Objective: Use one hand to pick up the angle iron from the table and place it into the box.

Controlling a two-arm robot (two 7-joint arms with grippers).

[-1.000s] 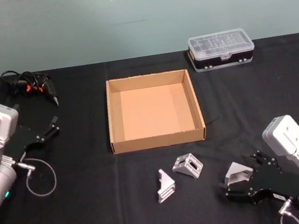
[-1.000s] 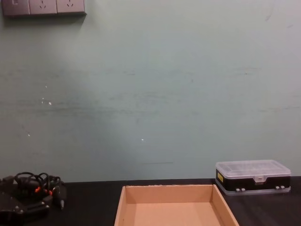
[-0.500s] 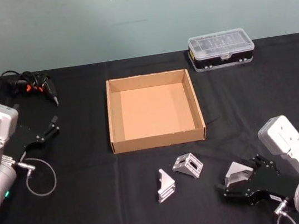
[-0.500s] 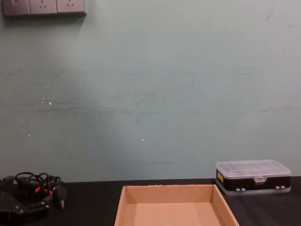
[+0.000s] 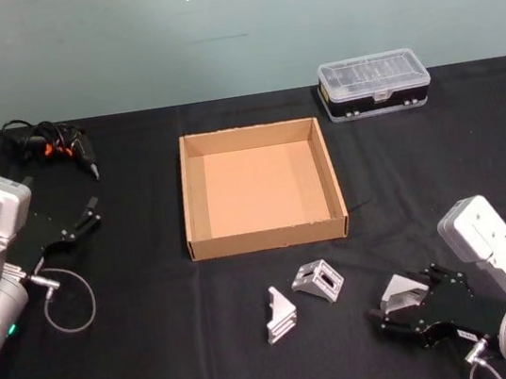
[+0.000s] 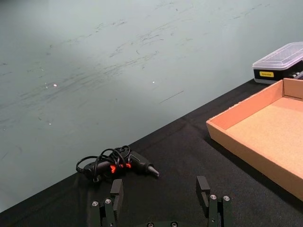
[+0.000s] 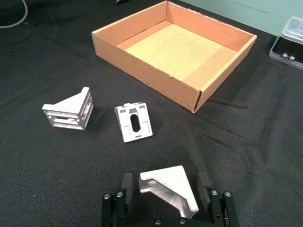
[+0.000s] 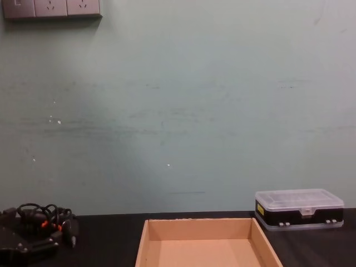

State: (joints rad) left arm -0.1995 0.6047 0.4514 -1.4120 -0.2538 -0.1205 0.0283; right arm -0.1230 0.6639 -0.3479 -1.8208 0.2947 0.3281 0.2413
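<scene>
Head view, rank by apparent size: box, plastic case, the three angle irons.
1. box
2. plastic case, though farther from the camera
3. left angle iron, middle angle iron and right angle iron, the last between the open right gripper's fingers: alike, not ranked.
The left gripper is parked at the table's left.

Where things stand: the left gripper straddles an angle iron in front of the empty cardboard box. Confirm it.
No: the right gripper straddles the angle iron in front of the empty cardboard box, per the right wrist view; the left gripper is parked at left.
</scene>
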